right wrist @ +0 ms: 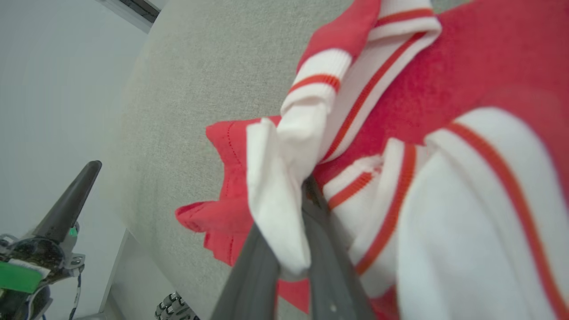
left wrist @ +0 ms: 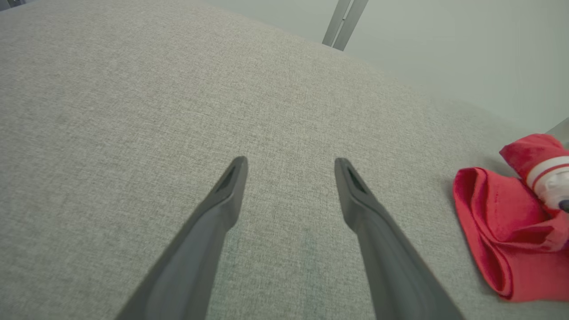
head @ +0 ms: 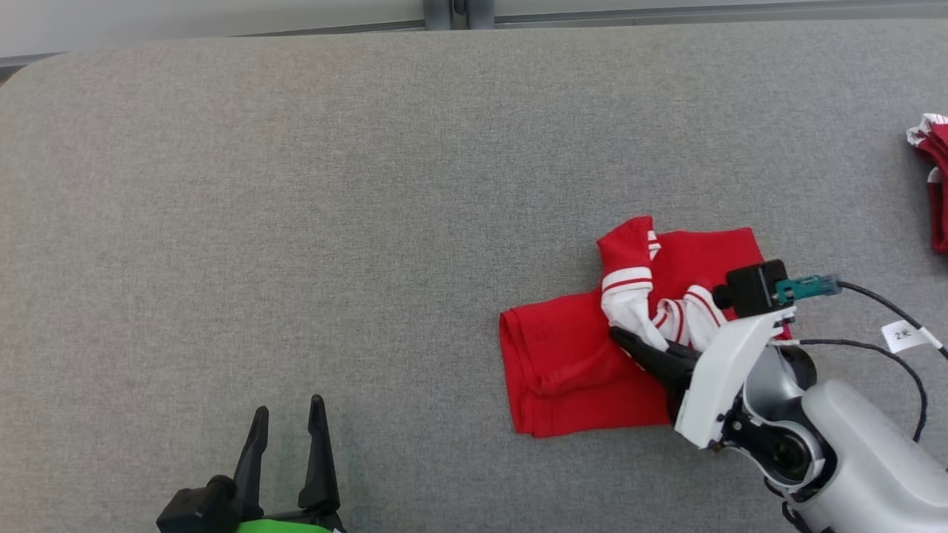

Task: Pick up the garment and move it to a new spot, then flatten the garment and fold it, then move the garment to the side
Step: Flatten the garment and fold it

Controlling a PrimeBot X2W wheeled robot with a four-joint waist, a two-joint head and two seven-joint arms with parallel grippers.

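Note:
A red garment with white, red-striped sleeves lies crumpled right of centre on the grey table. My right gripper is shut on a white sleeve fold of it; the right wrist view shows the white cloth pinched between the two dark fingers, with the red body behind. My left gripper stands open near the front edge at lower left, well apart from the garment. Its fingers hover over bare cloth surface, with the garment off to the right.
Another red and white garment lies at the table's far right edge. A cable with a white tag trails from the right wrist. The table's left and middle are bare grey fabric; a metal post stands behind the far edge.

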